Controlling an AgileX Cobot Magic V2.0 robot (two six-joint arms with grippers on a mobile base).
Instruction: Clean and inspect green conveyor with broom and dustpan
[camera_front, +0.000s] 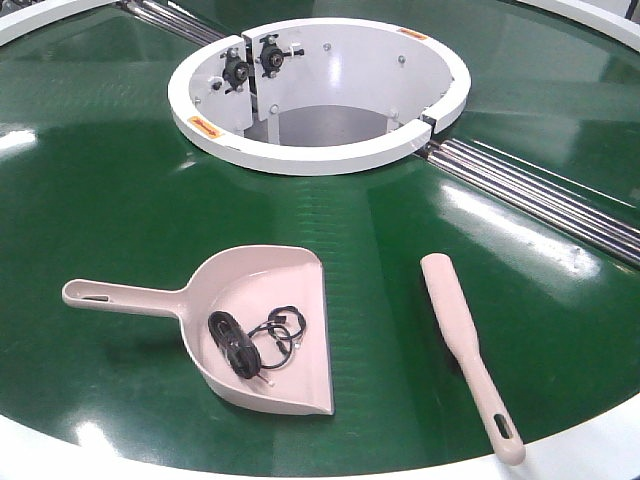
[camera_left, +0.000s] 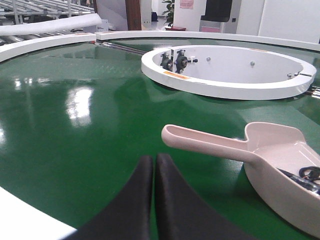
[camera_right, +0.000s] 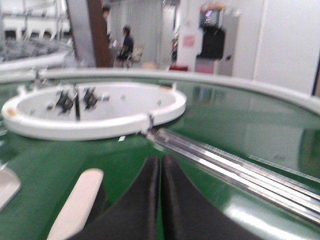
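**Both Grippers Closed and Empty Above the Tools**

Nearest the lens in each wrist view were the black fingers of that arm's gripper. The left gripper (camera_left: 154, 172) had its fingers pressed together with nothing between them, and hung just short of the dustpan (camera_left: 280, 167) handle end. The right gripper (camera_right: 160, 175) was likewise closed on nothing, with the broom (camera_right: 75, 202) just to its left; that view was blurred, so contact could not be judged.

Outward from the hands, the front view showed the dustpan (camera_front: 262, 325) lying flat on the green conveyor (camera_front: 120, 190), handle pointing left, with a tangle of black cord (camera_front: 250, 340) inside its scoop. The broom (camera_front: 468, 350) lay well apart to the right, its slotted handle end reaching the white outer rim at the near edge.

Risks, as judged from this state: closed fingers lowered onto either handle would push the tool across the glossy belt instead of gripping it. Tilting the dustpan on lift would spill the cord over the open front lip. Nudging the broom could slide it off the near rim.

Clearances: open belt lay left of the dustpan and between the two tools. The central white ring (camera_front: 320, 150) and the metal rollers (camera_front: 540, 200) bounded the far side.
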